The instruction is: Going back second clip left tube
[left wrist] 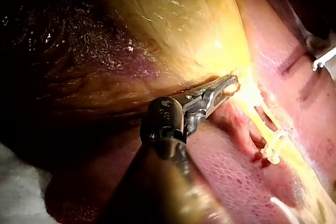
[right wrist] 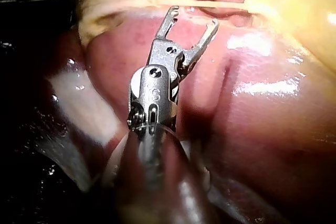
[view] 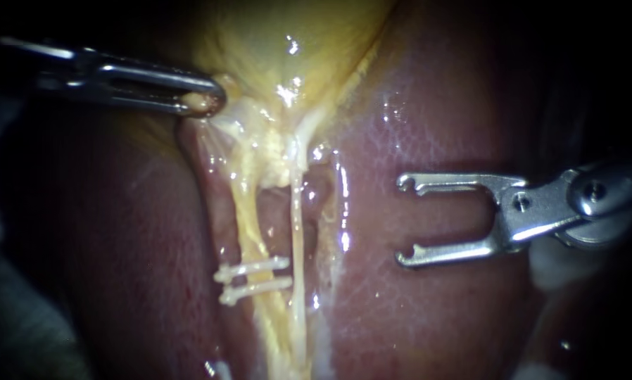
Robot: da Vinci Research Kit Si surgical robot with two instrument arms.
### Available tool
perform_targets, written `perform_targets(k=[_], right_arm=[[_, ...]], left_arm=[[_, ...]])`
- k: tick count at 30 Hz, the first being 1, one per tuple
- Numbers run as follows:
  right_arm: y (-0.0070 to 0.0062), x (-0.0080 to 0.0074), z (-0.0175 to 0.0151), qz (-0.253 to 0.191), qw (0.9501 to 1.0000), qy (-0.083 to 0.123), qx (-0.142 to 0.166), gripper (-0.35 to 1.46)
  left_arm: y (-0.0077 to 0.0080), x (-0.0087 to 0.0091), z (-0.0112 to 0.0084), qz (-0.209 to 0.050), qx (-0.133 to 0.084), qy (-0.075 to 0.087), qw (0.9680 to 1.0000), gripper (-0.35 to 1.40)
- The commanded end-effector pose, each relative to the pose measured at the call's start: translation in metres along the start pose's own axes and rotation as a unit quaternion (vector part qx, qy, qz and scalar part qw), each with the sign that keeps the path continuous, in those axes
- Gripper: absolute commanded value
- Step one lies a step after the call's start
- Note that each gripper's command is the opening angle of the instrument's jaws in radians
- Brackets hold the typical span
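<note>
My silver right instrument (view: 404,219) spreads its hand, empty, over the red liver (view: 435,105); my left instrument (view: 207,103) pinches the yellow gallbladder (view: 288,42) above two white clips (view: 256,267) on the left tube (view: 246,225)

The yellow gallbladder (view: 288,42) is seen above the wet pink liver (view: 435,127). The thin, pale right tube (view: 296,232) is stretched down a groove in the liver.

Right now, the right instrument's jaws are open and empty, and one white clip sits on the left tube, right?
Not quite. The endoscope view shows two white clips on the left tube, close together, not one. The jaws of the right instrument are indeed open and empty.
</note>
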Motion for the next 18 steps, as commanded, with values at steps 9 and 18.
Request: perform_targets(k=[9,18], right_arm=[[-0.0001,-0.0001,-0.0002,0.0,1.0,0.001,0.005,0.5],[-0.0002,-0.0001,-0.0002,-0.001,0.9999,0.002,0.01,0.5]], left_arm=[[-0.0013,-0.0026,0.0026,-0.008,-0.004,-0.015,0.9999,-0.35],[-0.0013,-0.0025,0.0025,-0.008,-0.005,-0.015,0.9998,-0.35]])
